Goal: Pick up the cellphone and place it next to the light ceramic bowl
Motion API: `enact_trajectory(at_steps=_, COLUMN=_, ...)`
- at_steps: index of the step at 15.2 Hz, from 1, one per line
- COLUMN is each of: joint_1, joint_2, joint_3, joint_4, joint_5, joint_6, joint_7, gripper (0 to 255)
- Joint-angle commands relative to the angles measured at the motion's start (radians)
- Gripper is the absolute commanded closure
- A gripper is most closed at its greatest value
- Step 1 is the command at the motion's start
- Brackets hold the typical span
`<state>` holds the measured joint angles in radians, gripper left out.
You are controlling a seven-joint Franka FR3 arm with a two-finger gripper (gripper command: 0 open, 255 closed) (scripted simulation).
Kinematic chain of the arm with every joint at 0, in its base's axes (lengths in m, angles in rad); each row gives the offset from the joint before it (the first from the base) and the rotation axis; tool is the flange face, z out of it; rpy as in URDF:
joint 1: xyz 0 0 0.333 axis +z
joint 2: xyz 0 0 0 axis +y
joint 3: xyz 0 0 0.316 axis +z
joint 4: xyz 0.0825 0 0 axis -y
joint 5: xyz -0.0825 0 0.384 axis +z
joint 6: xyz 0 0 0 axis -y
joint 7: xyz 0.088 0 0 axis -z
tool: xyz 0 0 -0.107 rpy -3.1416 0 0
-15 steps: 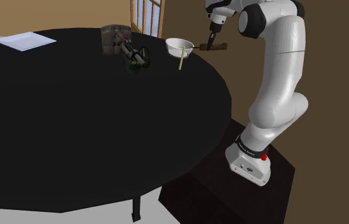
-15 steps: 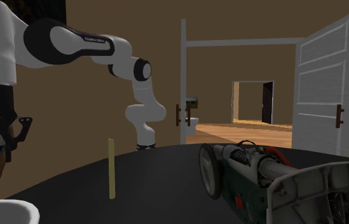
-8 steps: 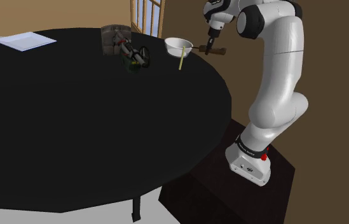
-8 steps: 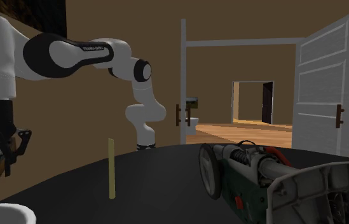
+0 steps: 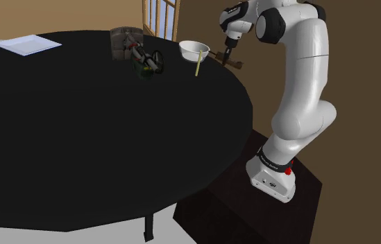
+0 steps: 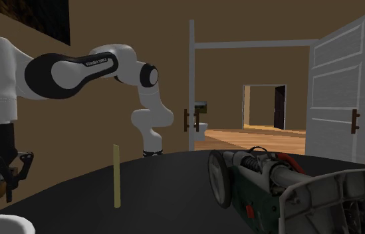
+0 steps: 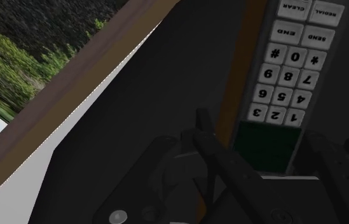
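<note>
The cellphone point(image 7: 287, 71) has a grey keypad, a dark screen and a brown body. My gripper point(image 7: 274, 162) is shut on its screen end, one black finger point(image 7: 227, 162) on each side. In the shoulder view the gripper point(image 5: 227, 53) holds the phone point(image 5: 236, 64) low over the black round table point(image 5: 78, 138), just right of the white bowl point(image 5: 194, 48) near the table's far edge. At the second exterior view's left edge the gripper point(image 6: 4, 179) hangs just above the bowl's rim point(image 6: 1, 223).
A thin yellow stick point(image 5: 198, 64) leans at the bowl's front. A dark green machine with wheels point(image 5: 144, 59) lies left of the bowl and looms large in the second exterior view point(image 6: 274, 183). A white sheet point(image 5: 28, 44) lies at the far left.
My gripper has come down with the phone and shifted slightly toward the bowl, leaving the phone close to the tabletop. The bowl has shifted slightly; stick and machine have stayed put.
</note>
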<state>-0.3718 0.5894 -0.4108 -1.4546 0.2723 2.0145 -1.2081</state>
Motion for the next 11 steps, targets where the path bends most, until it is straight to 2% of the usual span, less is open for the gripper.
enact_trajectory(at_steps=1, joint_1=0.0, joint_2=0.011, joint_3=0.002, joint_4=-0.029, joint_5=0.003, joint_6=0.029, joint_7=-0.005, gripper=255)
enact_trajectory(at_steps=11, joint_1=-0.001, joint_2=0.022, joint_3=0.005, joint_4=-0.04, joint_5=0.008, joint_6=0.05, joint_7=-0.008, gripper=255)
